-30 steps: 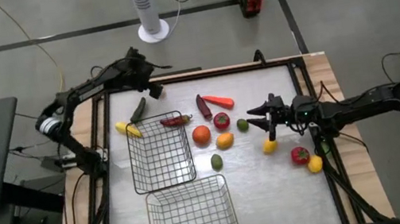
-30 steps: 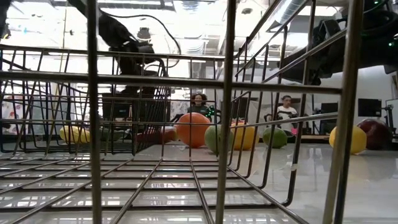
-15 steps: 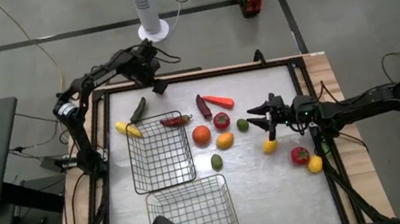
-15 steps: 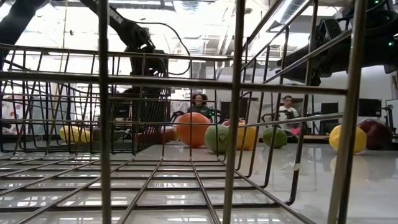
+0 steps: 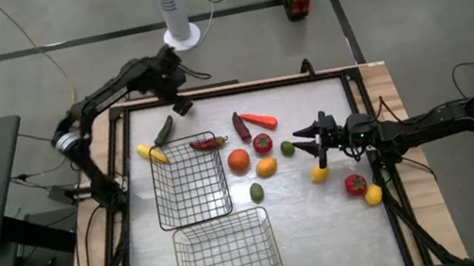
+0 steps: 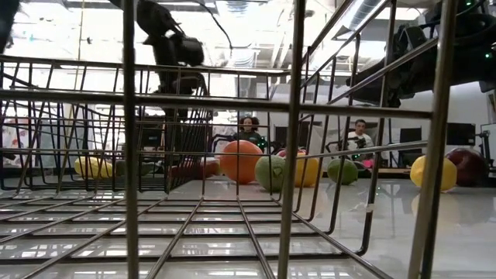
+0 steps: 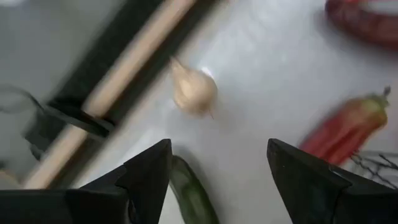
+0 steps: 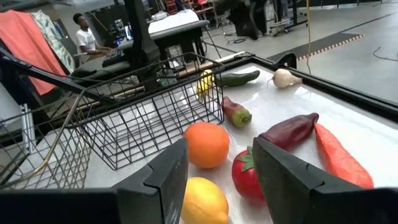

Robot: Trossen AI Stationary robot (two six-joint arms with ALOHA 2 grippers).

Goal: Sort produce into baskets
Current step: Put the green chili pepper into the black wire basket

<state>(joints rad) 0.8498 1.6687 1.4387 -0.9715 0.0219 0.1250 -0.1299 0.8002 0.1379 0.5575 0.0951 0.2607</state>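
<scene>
The produce lies loose on the white table (image 5: 328,224). Near my left gripper (image 7: 217,180) are the white garlic (image 7: 193,93), a green cucumber (image 7: 193,198) and a red chilli (image 7: 348,127). The gripper is open, above the table's far left corner (image 5: 174,93), with the garlic ahead of its fingertips. My right gripper (image 8: 217,180) is open and empty, level at the right (image 5: 309,136). It faces an orange (image 8: 208,144), a tomato (image 8: 249,174) and a lemon (image 8: 202,202). Two wire baskets (image 5: 192,180) (image 5: 228,258) stand at the left and near middle.
An eggplant (image 5: 241,126) and a carrot (image 5: 259,120) lie beyond the tomato. A lime (image 5: 287,148), a yellow fruit (image 5: 320,173), a red fruit (image 5: 355,184) and another yellow one (image 5: 374,194) lie by the right arm. A corn cob (image 5: 153,154) lies at the left basket's far corner. People sit behind the table.
My left arm has shifted its pose over the far left corner, and in the low view its gripper stands higher than a second ago. My right arm and the produce have kept still.
</scene>
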